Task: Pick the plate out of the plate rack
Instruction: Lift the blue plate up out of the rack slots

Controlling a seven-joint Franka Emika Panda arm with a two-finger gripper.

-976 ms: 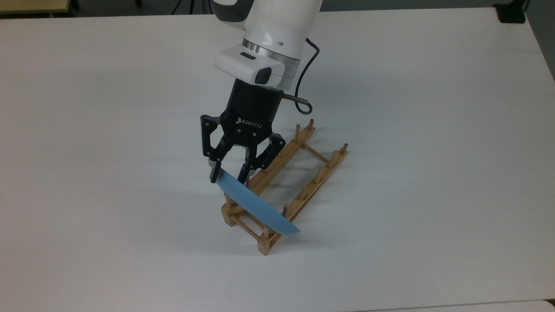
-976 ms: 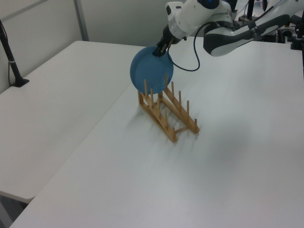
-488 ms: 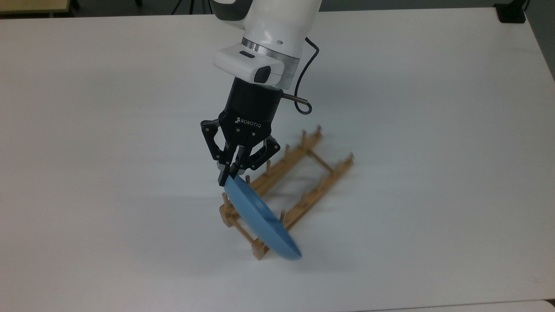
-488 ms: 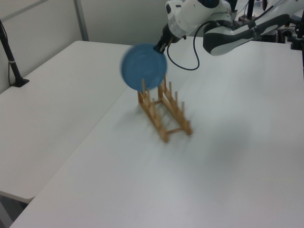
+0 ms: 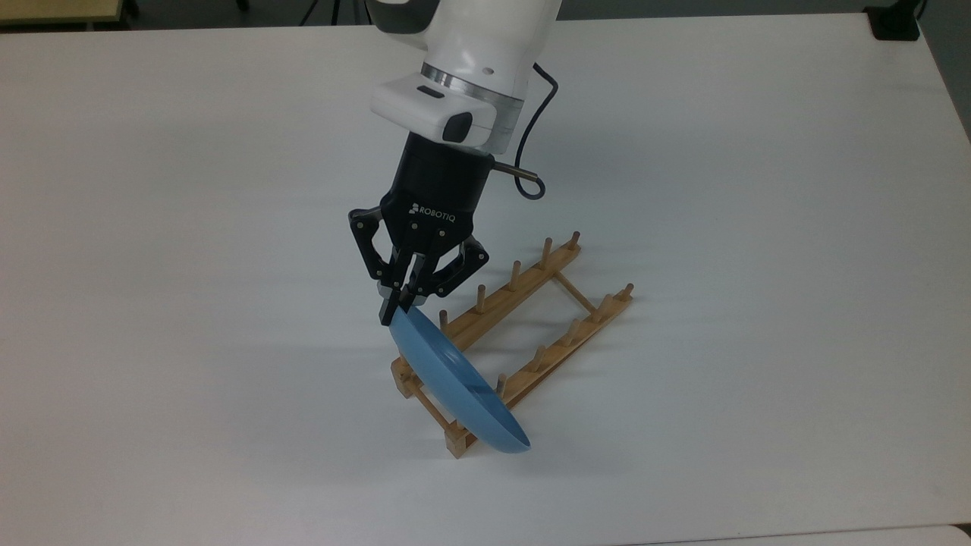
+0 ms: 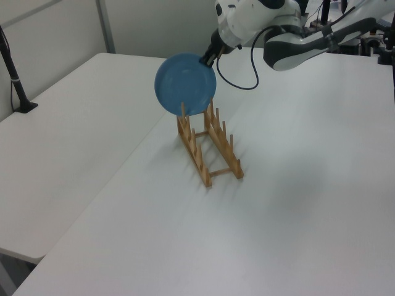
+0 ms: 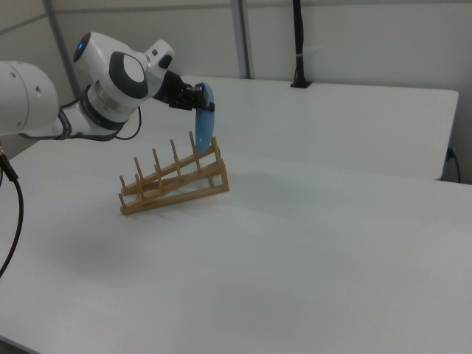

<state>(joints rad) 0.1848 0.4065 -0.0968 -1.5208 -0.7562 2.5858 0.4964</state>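
Observation:
My gripper point(image 5: 397, 309) is shut on the top rim of the light blue plate point(image 5: 457, 387), which stands on edge and leans. The plate's lower part is still among the pegs at the near end of the wooden plate rack point(image 5: 548, 331). In the left view the plate point(image 6: 185, 84) faces the camera above the rack point(image 6: 208, 150), with the gripper point(image 6: 206, 58) at its upper right rim. In the right view the plate point(image 7: 204, 122) is seen edge-on at the rack's point(image 7: 174, 184) right end, held by the gripper point(image 7: 196, 98).
The white table point(image 5: 758, 227) is wide and bare around the rack. A black cable point(image 5: 535, 144) loops from my wrist. A black clamp post point(image 6: 16, 80) stands on the neighbouring table, and a black pole point(image 7: 298, 44) at the far edge.
My fingers went from open around the plate's rim to shut on it. The plate shifted and the rack swung with it, its far end moving to the top view's right.

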